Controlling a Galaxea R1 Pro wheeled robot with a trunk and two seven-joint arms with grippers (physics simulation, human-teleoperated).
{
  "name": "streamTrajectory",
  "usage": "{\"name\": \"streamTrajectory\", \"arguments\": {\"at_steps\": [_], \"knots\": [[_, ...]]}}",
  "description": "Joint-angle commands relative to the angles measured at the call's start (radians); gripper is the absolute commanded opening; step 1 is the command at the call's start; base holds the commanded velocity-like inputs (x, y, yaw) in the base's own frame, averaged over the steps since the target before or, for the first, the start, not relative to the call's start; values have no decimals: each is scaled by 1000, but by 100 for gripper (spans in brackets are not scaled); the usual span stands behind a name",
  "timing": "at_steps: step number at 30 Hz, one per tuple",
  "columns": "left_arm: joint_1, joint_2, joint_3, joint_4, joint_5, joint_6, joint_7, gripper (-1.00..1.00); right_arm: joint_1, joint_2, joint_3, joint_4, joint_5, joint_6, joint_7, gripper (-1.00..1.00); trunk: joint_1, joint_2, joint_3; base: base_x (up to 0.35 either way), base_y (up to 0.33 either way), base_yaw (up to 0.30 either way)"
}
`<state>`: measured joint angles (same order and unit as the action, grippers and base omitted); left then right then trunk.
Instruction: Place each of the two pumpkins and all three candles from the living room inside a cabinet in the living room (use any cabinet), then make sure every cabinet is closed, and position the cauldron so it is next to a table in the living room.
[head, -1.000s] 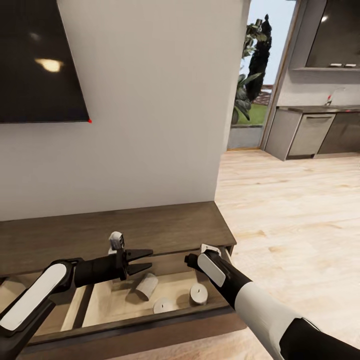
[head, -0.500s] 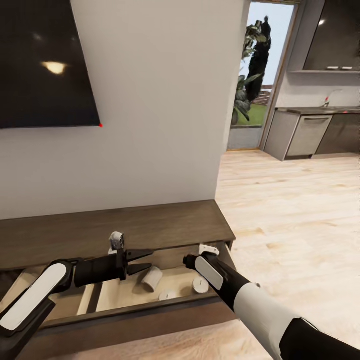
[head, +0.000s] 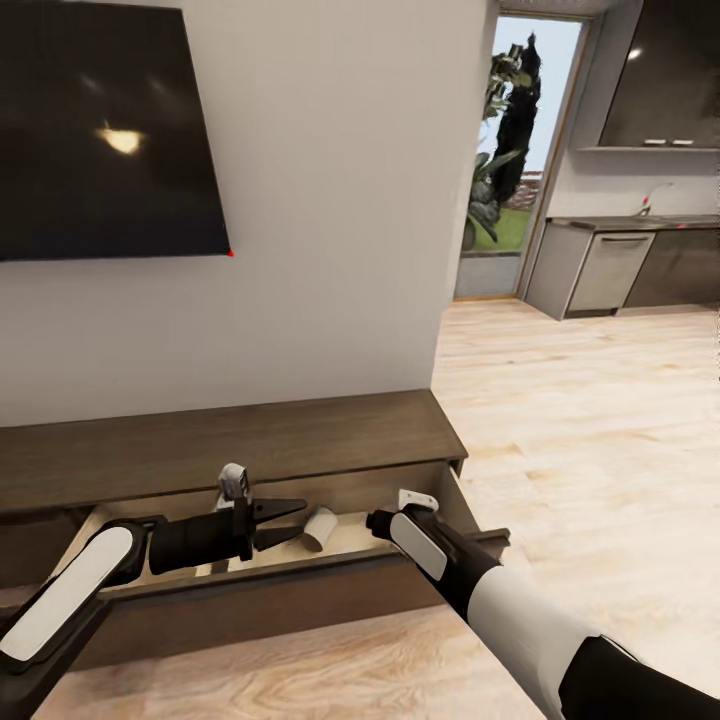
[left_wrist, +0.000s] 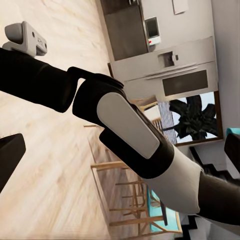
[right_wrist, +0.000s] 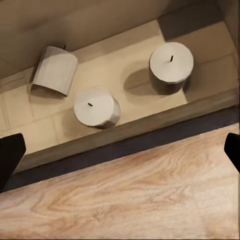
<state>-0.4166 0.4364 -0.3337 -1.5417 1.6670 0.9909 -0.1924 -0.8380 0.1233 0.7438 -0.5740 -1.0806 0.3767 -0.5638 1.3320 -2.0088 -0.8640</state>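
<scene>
While the drawer (head: 300, 575) of the cabinet (head: 230, 450) stands partly open, three candles are seen on its pale floor in the right wrist view. One candle (right_wrist: 55, 70) lies on its side, and two candles (right_wrist: 96, 107) (right_wrist: 171, 66) stand upright with the wick up. The right claw (right_wrist: 120, 150) is held above the drawer front, its fingers wide apart, with nothing between them. The candles lie beyond the dark front edge, apart from this claw. In the head view, the left claw (head: 290, 520) is seen over the drawer with its fingers apart and empty. The lying candle (head: 320, 527) is just beside its tips, towards the right arm (head: 440, 560).
</scene>
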Motion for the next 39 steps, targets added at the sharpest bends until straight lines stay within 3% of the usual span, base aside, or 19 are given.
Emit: {"name": "streamTrajectory", "arguments": {"at_steps": [1,28,33,37,39], "knots": [[-1,1,-1,0,-9,0,-10,100,-1,-1,5,-1,-5,2,-7,100,-5,7,2,-328,7,0],[-1,2,5,20,-18,-2,1,100,-1,-2,6,-1,-5,3,-7,100,-108,196,87,-251,0,0],[-3,1,42,120,-19,-6,154,100,-1,-2,5,-1,-5,4,-5,100,-127,231,103,-159,0,0],[-4,1,84,153,-21,-21,322,100,-1,-2,5,-1,-5,9,-5,100,-143,259,115,-75,0,0],[-4,-1,103,172,-22,-49,442,100,-1,-2,5,-1,-5,12,-6,100,-150,273,121,-15,0,0]]}}
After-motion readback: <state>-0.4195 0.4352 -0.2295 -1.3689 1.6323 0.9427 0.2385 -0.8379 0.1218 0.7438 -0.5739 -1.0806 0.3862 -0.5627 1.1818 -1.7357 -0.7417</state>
